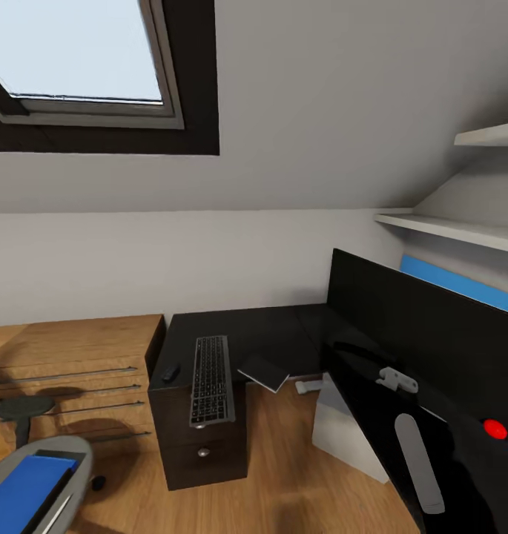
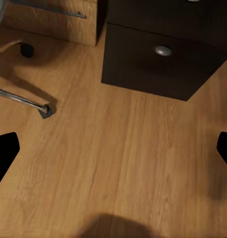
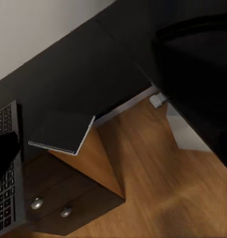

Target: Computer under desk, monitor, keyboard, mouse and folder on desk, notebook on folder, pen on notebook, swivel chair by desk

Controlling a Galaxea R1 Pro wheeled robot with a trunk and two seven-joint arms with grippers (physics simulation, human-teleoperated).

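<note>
Left gripper (image 2: 113, 148) spread wide over floor; drawer unit (image 2: 163, 54) ahead.

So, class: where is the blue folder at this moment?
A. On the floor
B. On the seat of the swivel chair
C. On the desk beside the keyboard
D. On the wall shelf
B: the head view shows the blue folder lying on the swivel chair seat.

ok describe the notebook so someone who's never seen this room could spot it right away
Find the black desk under the sloped wall. On it lies a long keyboard; just beside that, toward the monitor, is the notebook. It is thin, grey, roughly square, and like the keyboard it juts out past the desk's front edge.
</note>
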